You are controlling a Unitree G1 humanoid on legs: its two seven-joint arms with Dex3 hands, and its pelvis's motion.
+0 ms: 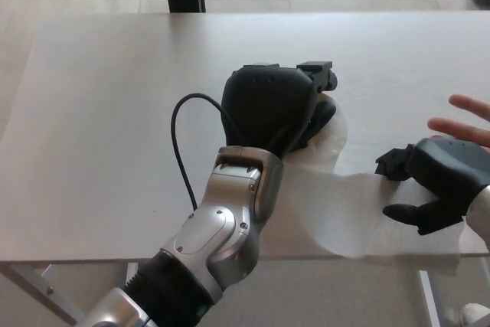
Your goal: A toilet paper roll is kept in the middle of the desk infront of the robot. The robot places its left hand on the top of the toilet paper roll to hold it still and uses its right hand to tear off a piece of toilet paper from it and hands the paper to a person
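Two black hands are at work on the desk (99,112), and we place everything by the roll (331,134). That roll stands near the desk's middle, almost wholly hidden: our left hand (272,109) lies on top of it, palm down, fingers curled over the far and right sides, so only a pale sliver of paper shows at the hand's right edge. We press on the roll more than we clasp it. Our left forearm (230,220), silver with a black cuff, runs from the roll down toward the near edge of the desk, and a thin black cable (178,155) loops out to the left of the roll and back along the arm.

From the roll's right side a strip (344,208) of white paper trails out flat over the desk, toward the near edge and to the right, as far as our right hand (432,185). That hand sits well to the right of the roll, low over the strip's far end, its thumb and fingers apart over the paper, not yet pinching it. The strip is unbroken between roll and right hand as far as we can see.

Beyond our right hand, farther right of the roll, a person's hand (463,120) reaches in from the picture's edge, fingers held out and apart, just clear of our hand.
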